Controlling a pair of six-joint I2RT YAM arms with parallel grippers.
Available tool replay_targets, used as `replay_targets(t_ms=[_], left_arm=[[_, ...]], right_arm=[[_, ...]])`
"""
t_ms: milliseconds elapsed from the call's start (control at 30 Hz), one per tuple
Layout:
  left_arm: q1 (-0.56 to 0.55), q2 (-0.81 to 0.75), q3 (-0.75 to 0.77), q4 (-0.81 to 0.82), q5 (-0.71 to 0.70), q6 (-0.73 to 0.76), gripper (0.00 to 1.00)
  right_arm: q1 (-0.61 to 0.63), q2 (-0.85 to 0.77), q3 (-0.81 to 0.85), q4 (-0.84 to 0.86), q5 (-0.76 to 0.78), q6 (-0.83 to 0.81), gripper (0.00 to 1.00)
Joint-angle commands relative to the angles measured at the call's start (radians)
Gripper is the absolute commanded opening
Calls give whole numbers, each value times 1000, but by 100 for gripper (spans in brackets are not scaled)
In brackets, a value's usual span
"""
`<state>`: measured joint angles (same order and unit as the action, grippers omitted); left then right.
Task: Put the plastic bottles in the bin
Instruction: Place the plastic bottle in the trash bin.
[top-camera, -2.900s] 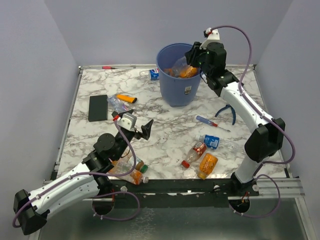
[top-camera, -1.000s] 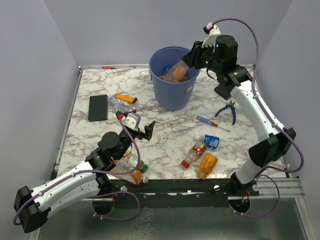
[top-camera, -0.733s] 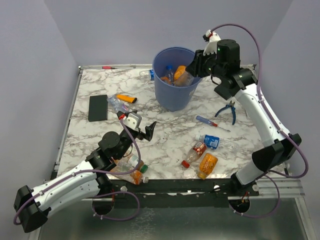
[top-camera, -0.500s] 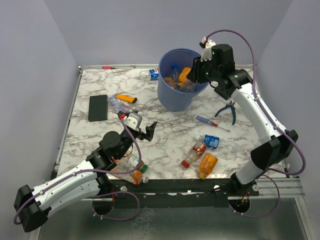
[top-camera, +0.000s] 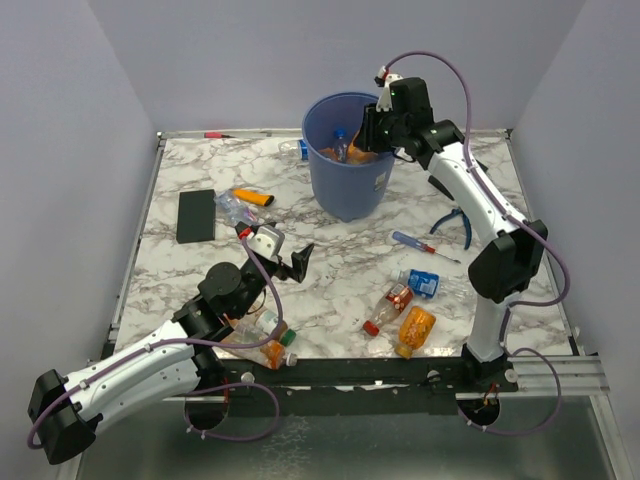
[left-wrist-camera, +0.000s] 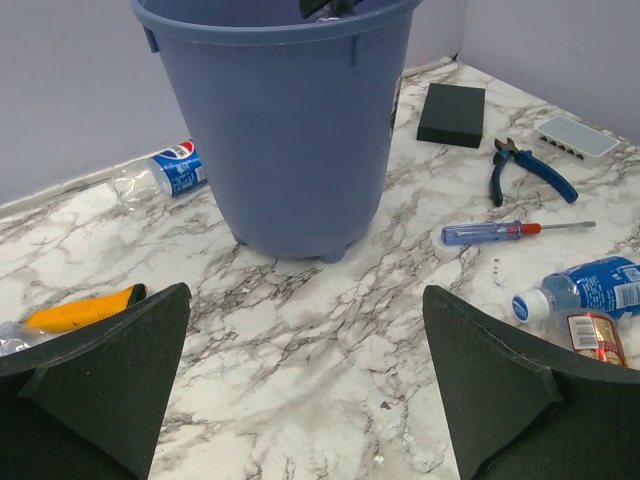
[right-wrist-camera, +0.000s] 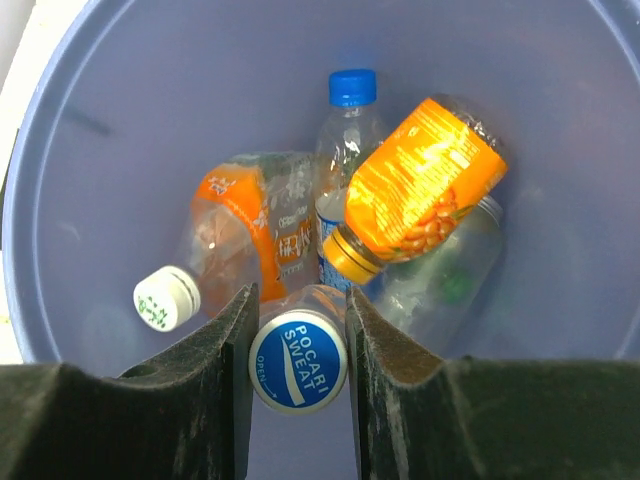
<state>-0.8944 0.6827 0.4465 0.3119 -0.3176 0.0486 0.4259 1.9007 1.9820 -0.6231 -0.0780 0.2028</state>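
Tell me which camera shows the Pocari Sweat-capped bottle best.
Right wrist: the Pocari Sweat-capped bottle sits clamped in the right gripper, inside the bin. Top external shows only that gripper at the bin's rim, and the bottle cannot be made out. Left wrist shows mostly the bin's outside.

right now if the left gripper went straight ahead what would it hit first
Probably the bin, high on its wall: the open left gripper faces it with only table between. Depth is unclear; if tilted down it would touch table first.
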Motion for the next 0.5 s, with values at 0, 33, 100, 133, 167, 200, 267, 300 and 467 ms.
replay_targets(t_ms=[0, 33, 100, 133, 167, 200, 267, 300, 467], left_arm=[[-2, -3, -2, 4, 11, -3, 99], [-2, -5, -2, 5, 10, -2, 99], [-2, -8, -3, 4, 7, 1, 99], [-3, -8, -3, 5, 6, 2, 99], [-2, -9, -3, 4, 6, 2, 99], [-3, -9, -3, 4, 6, 2, 99], [-2, -8, -3, 5, 9, 1, 99], [-2, -6, -2, 5, 12, -1, 99], [-3, 5, 1, 9, 24, -7, 99]], right_arm=[[-6, 83, 68, -65, 88, -6, 19], [-6, 97, 91, -73, 85, -4, 22], [-6, 111, 115, -92, 45, -2, 36], [-6, 109, 113, -93, 36, -3, 45], [-6, 97, 105, -89, 30, -1, 53], [-7, 83, 93, -82, 28, 6, 60], [-7, 46, 74, -70, 37, 16, 73], [-6, 29, 75, -71, 43, 21, 77], [-7, -59, 134, -95, 71, 41, 99]])
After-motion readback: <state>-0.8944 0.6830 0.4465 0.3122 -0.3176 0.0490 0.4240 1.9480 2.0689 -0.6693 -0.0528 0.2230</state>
